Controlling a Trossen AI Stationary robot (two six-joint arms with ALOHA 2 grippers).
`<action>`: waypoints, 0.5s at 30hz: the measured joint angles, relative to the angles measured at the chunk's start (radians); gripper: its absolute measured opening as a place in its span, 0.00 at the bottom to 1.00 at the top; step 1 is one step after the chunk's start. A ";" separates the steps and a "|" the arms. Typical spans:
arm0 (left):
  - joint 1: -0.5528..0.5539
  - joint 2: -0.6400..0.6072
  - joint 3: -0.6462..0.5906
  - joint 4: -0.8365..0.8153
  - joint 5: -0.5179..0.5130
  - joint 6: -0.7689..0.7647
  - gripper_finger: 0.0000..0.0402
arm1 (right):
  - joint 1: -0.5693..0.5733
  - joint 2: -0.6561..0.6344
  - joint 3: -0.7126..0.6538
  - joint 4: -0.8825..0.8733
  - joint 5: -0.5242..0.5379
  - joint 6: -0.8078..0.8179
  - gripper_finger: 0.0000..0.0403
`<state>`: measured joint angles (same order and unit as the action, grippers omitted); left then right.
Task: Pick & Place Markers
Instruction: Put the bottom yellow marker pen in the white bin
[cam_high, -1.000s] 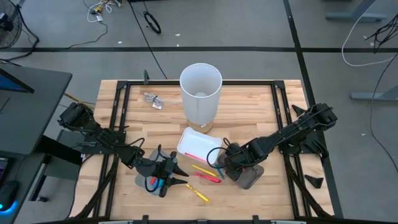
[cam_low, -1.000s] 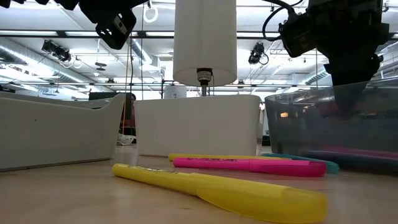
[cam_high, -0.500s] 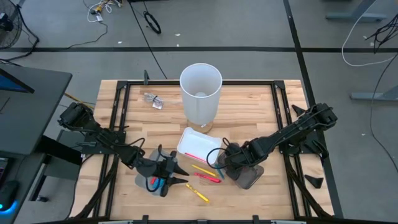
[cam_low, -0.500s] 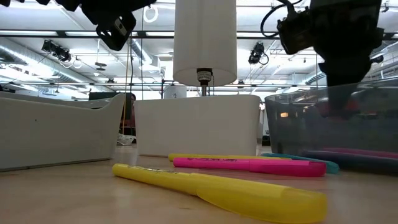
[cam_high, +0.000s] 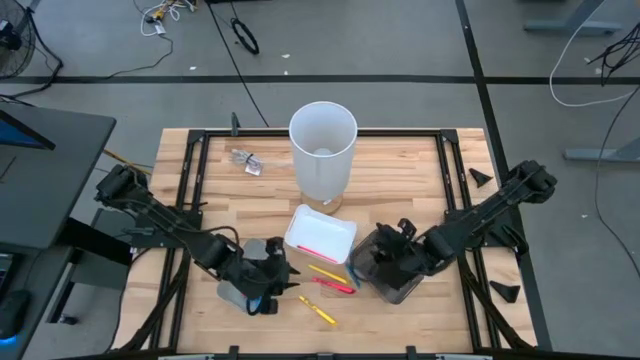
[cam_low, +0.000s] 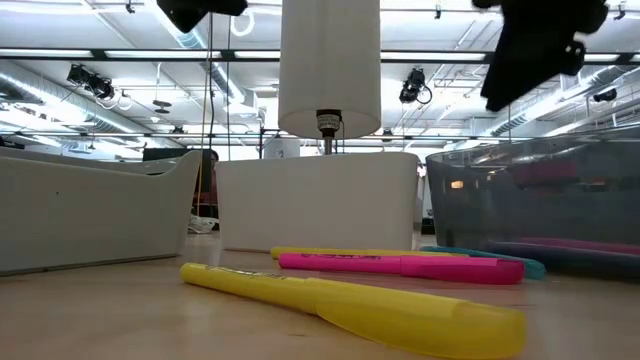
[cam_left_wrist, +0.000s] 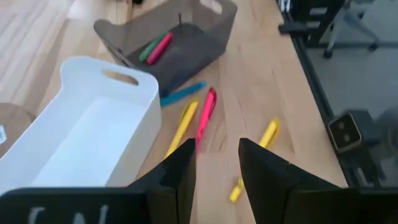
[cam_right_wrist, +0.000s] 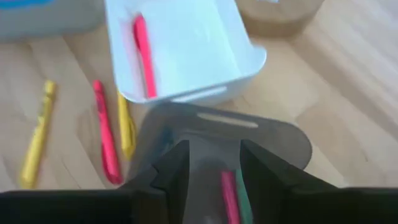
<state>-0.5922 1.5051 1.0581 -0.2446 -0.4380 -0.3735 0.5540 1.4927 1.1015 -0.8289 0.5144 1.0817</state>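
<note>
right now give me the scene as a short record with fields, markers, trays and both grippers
loose markers: yellow, pink, second yellow and blue, on the table
white tray: one pink marker
grey tray: pink and green markers
left gripper: jaws apart, empty, near the loose markers
right gripper: jaws apart, empty, over the grey tray

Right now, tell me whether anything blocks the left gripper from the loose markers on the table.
Nothing visible does. In the left wrist view the left gripper is empty, and only bare wood lies between it and the pink marker and yellow marker. The white tray sits off to one side.
</note>
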 joint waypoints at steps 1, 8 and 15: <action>0.001 0.000 0.014 -0.031 0.004 -0.001 0.31 | 0.016 -0.009 0.000 0.001 0.031 0.012 0.35; 0.022 0.000 0.058 -0.159 0.122 -0.001 0.31 | 0.112 -0.036 0.000 0.088 0.132 0.021 0.35; 0.046 0.040 0.058 -0.191 0.265 0.099 0.31 | 0.164 -0.036 0.000 0.238 0.148 -0.064 0.35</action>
<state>-0.5464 1.5450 1.1160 -0.4356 -0.1733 -0.2745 0.7180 1.4567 1.1018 -0.5913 0.6623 1.0173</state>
